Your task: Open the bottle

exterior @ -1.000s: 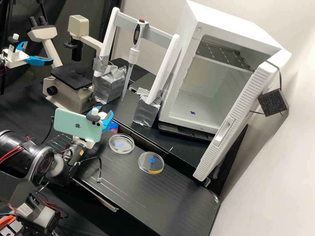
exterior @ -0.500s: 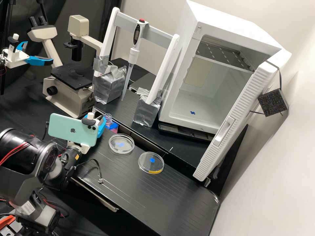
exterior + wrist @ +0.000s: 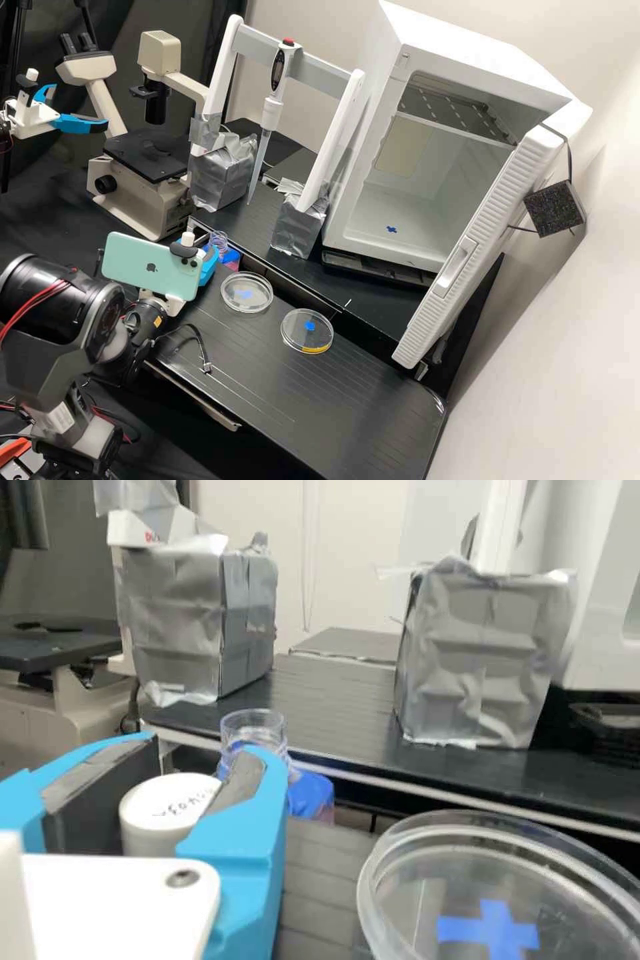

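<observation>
Above bench: jaws gripping white cap, handwriting on top; clear open-necked bottle near.

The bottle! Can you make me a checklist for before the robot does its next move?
1. Bottle has its cap off: ok, its clear mouth is uncovered.
2. Bottle is standing up: ok.
3. White cap is between the blue jaws: ok.
4. Jaws aren't touching the round dish with the blue tape: ok, there's a gap.
5. Cap's underside is clean: cannot tell, it's hidden.
</observation>
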